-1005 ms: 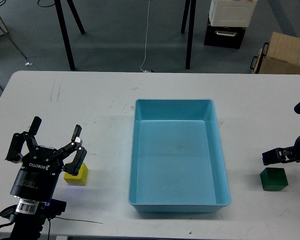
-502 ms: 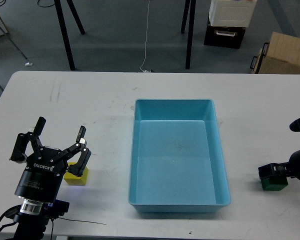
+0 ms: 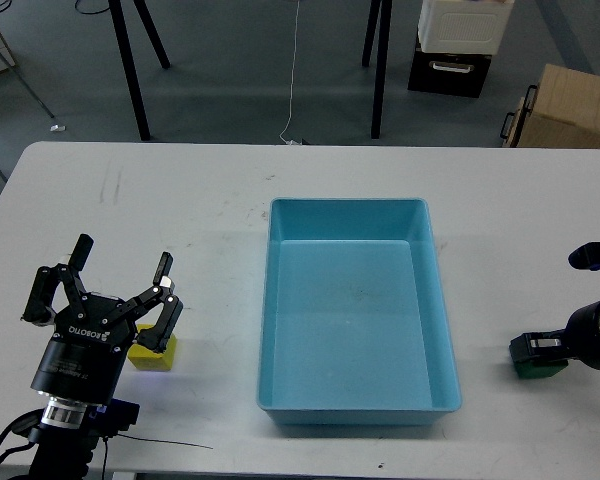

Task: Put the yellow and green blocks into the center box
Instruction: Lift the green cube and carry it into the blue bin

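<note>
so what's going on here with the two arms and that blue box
A two-armed robot is going for two blocks beside an empty blue box on a white table. Its left gripper is open, with fingers spread just over the yellow block, not closed on it. At the right edge, the right gripper sits over the green block, mostly covering it; whether it has gripped is unclear. Neither block is in the box yet.

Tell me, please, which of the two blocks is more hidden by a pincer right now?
The green block, right of the blue box: only a sliver shows behind the right pincer. The yellow block shows more.
</note>
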Robot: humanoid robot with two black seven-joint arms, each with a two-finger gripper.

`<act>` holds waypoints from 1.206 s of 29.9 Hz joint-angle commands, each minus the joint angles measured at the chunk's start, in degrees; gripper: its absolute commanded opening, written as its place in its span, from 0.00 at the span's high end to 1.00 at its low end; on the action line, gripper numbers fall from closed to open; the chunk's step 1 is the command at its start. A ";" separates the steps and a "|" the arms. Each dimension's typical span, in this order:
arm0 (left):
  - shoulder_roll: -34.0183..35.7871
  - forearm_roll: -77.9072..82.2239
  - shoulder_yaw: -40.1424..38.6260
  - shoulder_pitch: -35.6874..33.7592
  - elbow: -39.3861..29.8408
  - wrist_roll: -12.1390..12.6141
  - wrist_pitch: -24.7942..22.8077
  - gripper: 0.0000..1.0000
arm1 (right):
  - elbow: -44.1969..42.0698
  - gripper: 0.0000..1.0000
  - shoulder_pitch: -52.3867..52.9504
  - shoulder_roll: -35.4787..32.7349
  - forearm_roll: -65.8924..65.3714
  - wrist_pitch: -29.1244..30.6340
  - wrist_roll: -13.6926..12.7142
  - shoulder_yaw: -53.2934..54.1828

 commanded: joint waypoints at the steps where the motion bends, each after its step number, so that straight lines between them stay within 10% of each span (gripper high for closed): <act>1: 0.00 0.00 0.00 -0.09 0.00 0.00 0.08 0.00 | 2.69 1.00 2.87 -2.36 0.72 0.44 -0.01 3.01; 5: 0.09 0.00 0.00 -0.09 0.00 0.09 0.08 0.00 | 2.53 0.99 12.70 -1.24 8.16 1.67 0.52 3.99; 15: 0.27 0.00 -0.09 -0.01 0.08 0.01 0.08 0.00 | -18.82 0.99 18.01 34.16 23.84 3.08 0.17 3.02; 21: 0.09 0.00 0.00 0.08 0.96 0.00 -0.01 0.00 | -24.89 0.97 13.18 43.86 17.68 2.99 -0.09 -2.69; 27: 0.00 0.00 0.00 -0.01 1.05 0.00 -0.01 0.00 | -24.90 0.52 12.29 43.34 17.86 1.85 0.08 -2.96; 29: 0.00 0.08 0.00 -0.01 1.05 0.00 0.08 0.00 | -24.90 0.00 12.29 42.90 18.03 1.76 -0.01 -2.52; 36: -1.05 2.80 0.00 -0.09 0.96 0.00 0.08 0.00 | -27.61 0.00 12.38 41.84 20.83 -0.69 -0.01 2.13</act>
